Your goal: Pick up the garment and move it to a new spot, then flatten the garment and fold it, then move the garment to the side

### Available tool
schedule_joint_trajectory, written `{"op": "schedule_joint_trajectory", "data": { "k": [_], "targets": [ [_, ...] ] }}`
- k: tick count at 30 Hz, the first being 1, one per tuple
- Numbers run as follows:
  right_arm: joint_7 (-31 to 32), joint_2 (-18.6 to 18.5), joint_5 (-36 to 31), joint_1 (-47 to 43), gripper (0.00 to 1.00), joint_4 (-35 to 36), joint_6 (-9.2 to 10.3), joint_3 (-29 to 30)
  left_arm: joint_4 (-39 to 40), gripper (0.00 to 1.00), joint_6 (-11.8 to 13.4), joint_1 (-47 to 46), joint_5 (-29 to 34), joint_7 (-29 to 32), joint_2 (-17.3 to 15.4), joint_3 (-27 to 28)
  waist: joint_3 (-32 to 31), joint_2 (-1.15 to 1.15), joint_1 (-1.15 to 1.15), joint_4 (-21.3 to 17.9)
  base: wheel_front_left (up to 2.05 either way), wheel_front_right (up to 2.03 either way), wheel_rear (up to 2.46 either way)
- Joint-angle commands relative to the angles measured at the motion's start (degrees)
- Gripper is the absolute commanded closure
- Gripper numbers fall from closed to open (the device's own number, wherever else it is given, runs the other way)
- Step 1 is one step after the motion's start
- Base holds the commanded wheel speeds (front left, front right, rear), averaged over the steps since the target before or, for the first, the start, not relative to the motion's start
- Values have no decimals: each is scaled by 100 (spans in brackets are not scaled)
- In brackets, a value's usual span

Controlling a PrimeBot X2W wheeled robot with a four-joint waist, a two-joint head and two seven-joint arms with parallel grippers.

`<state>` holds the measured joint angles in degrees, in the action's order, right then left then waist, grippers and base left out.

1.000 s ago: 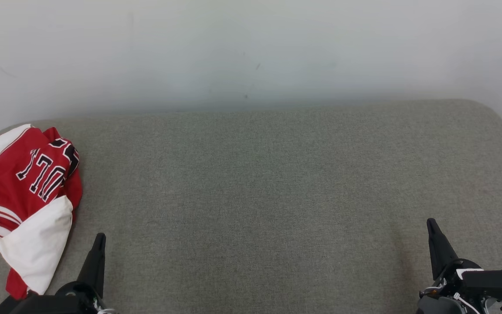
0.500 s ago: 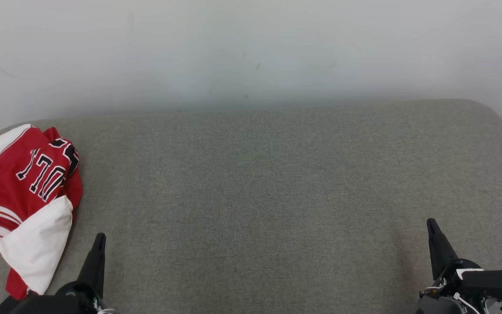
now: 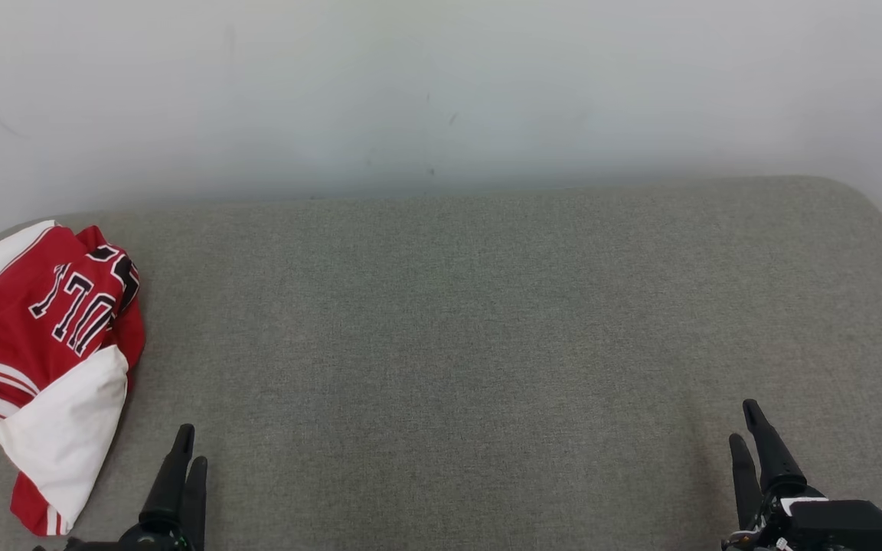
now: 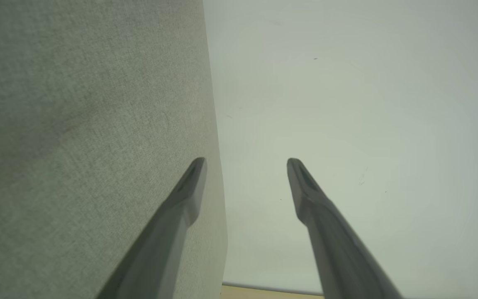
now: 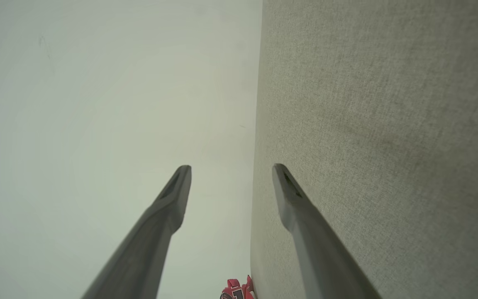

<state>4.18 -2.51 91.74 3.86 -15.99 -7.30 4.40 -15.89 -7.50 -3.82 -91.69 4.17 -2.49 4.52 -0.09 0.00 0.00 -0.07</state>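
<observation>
1. Red and white cloth lies bunched at the far left of the head view. This is the garment [image 3: 43, 337], a jersey with black, white-edged numerals on its red part and a white sleeve drooping toward the near edge. It rests crumpled on the grey woven surface [image 3: 441, 344], and part of it runs off the left edge of the picture.
2. Just right of the garment's lower end, and apart from it, the left gripper [image 3: 191, 448] rises from the bottom edge with its tips pointing up the picture. It touches no cloth.
3. In the left wrist view that claw's two dark fingers [image 4: 174, 216] stand wide apart and hold nothing. Grey weave lies behind the one on that view's left, and the pale wall [image 4: 347, 104] behind the other.
4. Across the middle of the head view the grey surface runs back to the same wall, which bears a few faint dark marks.
5. At the lower right the right gripper [image 3: 743, 422] stands above its black wrist housing, well apart from the garment.
6. In the right wrist view its fingers [image 5: 301, 220] are likewise spread, and the claw is open and empty.
7. At the bottom edge of that view a small scrap of the red garment [image 5: 237, 290] shows where the grey surface meets the wall.
</observation>
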Motion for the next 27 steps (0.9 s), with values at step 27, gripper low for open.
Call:
{"op": "schedule_joint_trajectory", "data": {
  "k": [27],
  "targets": [
    [-679,-25,-2613,192,0,43,-15,-273,95,0,212,-180,2766,-680,-31,-471,-51,0,0,60,0,0,0]
  ]
}}
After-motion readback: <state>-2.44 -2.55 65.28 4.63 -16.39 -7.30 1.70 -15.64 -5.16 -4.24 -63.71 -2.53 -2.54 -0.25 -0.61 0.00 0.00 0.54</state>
